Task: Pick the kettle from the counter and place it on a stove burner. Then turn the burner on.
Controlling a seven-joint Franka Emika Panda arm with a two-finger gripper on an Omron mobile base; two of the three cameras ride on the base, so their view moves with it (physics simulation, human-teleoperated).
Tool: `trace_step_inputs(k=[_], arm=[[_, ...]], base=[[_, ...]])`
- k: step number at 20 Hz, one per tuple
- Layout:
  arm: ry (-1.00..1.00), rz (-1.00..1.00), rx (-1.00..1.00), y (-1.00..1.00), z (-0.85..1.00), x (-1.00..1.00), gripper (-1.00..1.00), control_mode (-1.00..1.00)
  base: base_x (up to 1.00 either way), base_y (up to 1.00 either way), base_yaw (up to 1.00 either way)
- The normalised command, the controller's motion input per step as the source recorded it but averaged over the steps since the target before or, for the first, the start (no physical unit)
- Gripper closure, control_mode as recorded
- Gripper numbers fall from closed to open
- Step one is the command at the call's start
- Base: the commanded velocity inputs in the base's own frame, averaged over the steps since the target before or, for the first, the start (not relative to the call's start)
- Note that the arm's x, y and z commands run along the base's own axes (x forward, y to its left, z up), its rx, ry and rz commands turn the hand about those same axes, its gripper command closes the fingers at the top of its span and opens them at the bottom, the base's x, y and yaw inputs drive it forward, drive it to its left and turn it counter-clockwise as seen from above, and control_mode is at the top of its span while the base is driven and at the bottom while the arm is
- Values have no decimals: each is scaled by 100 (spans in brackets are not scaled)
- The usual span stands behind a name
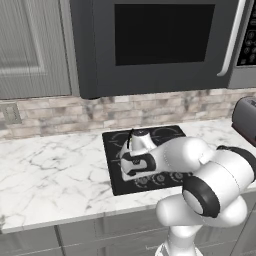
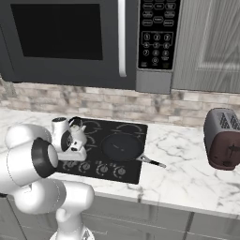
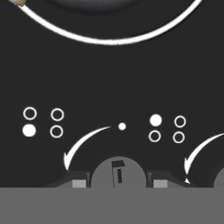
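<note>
Kitchen's pretty standard: a dark microwave [image 1: 160,42] hangs over the cooking spot, with its keypad [image 2: 158,33] on the right side. Grey panelled cabinets [image 1: 32,47] flank it. Beige stone-tile backsplash [image 1: 65,115] with a wall outlet [image 1: 10,113] at far left. Grey drawers [image 1: 80,235] run below.

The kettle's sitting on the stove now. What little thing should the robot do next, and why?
Probably twist the knob to switch the burner on. The kettle stands on the black cooktop, and the tool has a tip on each side of that round knob. I can't tell if it grips tightly, so it may need a squeeze first.
</note>
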Motion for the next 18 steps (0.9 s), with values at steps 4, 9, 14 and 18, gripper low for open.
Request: trace_step_inputs(k=[4, 9, 14, 18], arm=[[0, 42, -4, 9, 0, -31, 100, -100], [1, 47, -7, 11, -5, -33, 100, -100], [5, 48, -8, 7, -13, -47, 100, -100], [6, 49, -6, 0, -13, -50, 100, -100]], base=[[0, 0, 0], [0, 0, 0], [0, 0, 0], [0, 0, 0]])
